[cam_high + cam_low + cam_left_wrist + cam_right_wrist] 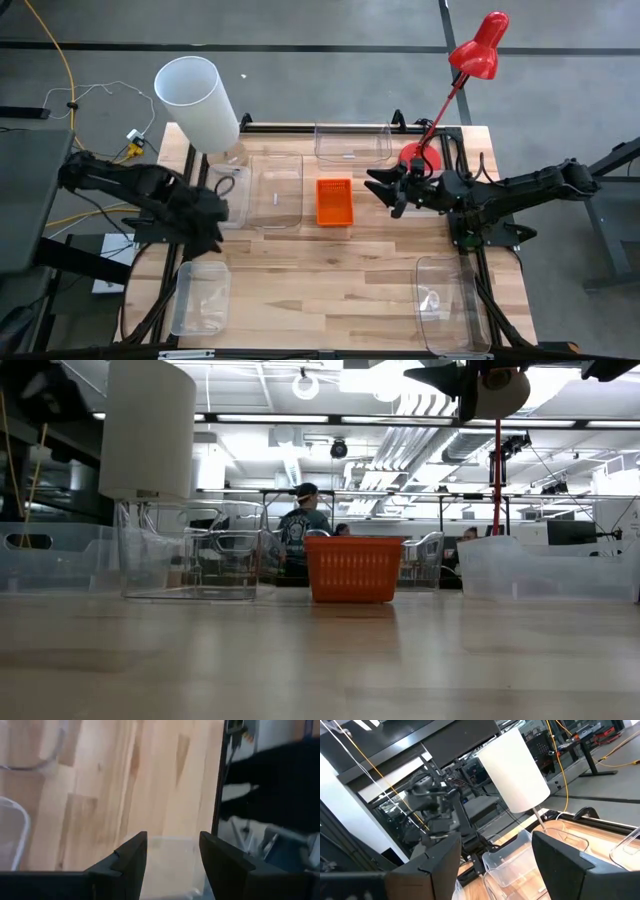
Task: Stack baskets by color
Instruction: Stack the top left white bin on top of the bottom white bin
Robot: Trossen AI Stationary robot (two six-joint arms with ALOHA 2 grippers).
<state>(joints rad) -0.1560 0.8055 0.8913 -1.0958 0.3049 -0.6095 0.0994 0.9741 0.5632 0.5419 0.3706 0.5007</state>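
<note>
One orange mesh basket (334, 201) (353, 568) stands on its base at the table's middle. Clear bins stand around it: one beside it on the left (275, 190), one at the far edge (352, 141), one at the near left (200, 297) and one at the near right (447, 302). My left gripper (212, 240) (172, 851) is open and tipped downward above the table's left side, over the far end of the near-left bin (170, 867). My right gripper (378, 187) (495, 857) is open, held level in the air just right of the orange basket.
A white cylindrical lampshade (200, 100) (512, 770) stands at the far left over a small clear bin (232, 195). A red desk lamp (478, 45) rises at the far right. People show in the room beyond the table (303, 520). Bare wood lies along the near middle.
</note>
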